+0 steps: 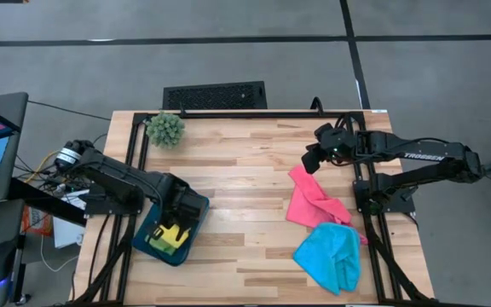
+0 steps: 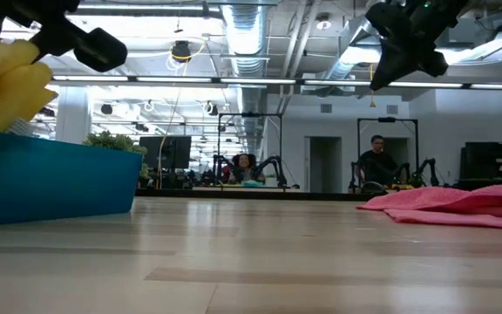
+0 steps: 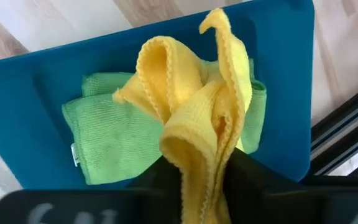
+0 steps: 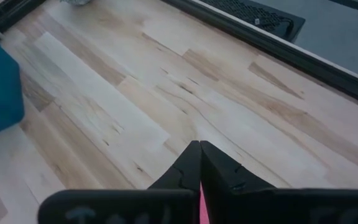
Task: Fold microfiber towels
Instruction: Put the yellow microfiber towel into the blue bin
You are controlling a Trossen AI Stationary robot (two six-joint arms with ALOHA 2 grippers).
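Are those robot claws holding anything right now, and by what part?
The left claw pinches the yellow towel by a bunched fold, over the green towel in the tray. The right claw is shut with nothing visibly held.

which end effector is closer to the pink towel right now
Right. The right end effector hovers just beyond the pink towel's far end, while the left end effector is across the table over the teal tray.
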